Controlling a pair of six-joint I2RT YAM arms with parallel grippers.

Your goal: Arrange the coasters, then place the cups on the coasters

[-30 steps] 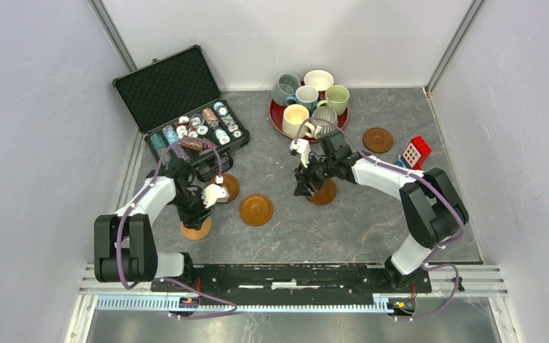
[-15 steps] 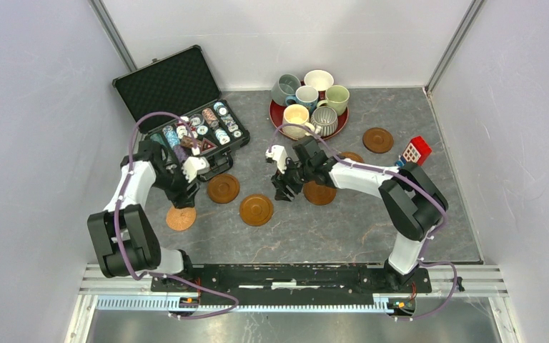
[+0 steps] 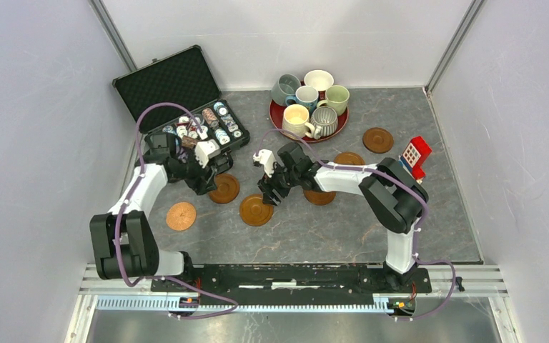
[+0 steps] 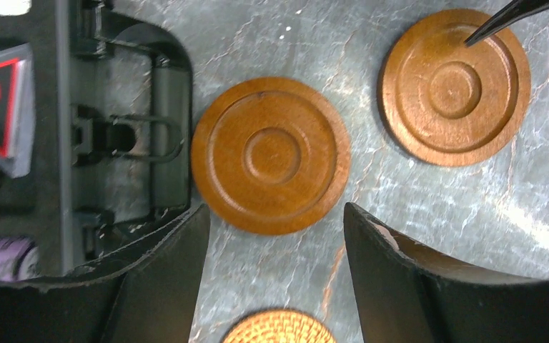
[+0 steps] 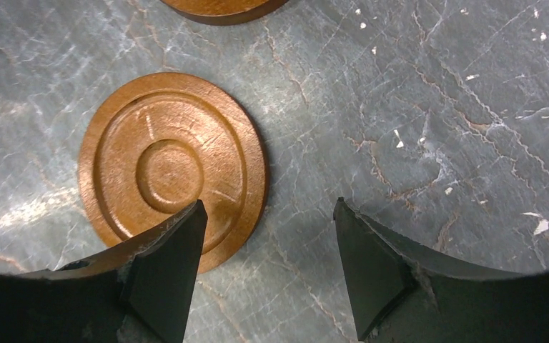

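Observation:
Six brown coasters lie on the table: a lighter copper one point(image 3: 181, 216), two near the middle point(image 3: 223, 189) point(image 3: 256, 210), one half under the right arm point(image 3: 319, 194), and two at the right point(image 3: 349, 158) point(image 3: 377, 140). Six cups point(image 3: 295, 118) stand together on the red tray point(image 3: 277, 121). My left gripper point(image 3: 211, 177) point(image 4: 275, 214) is open and empty, just short of a coaster point(image 4: 270, 155). My right gripper point(image 3: 268, 193) point(image 5: 269, 207) is open and empty, one finger over the edge of a coaster point(image 5: 171, 168).
An open black case of poker chips point(image 3: 179, 107) point(image 4: 78, 143) sits at the back left, right beside the left gripper. A red toy block point(image 3: 416, 151) stands at the right. Walls close in on both sides.
Left gripper let go of the copper coaster and moved back toward the case. Right gripper left its coaster and moved left over the middle one. Both opened wider.

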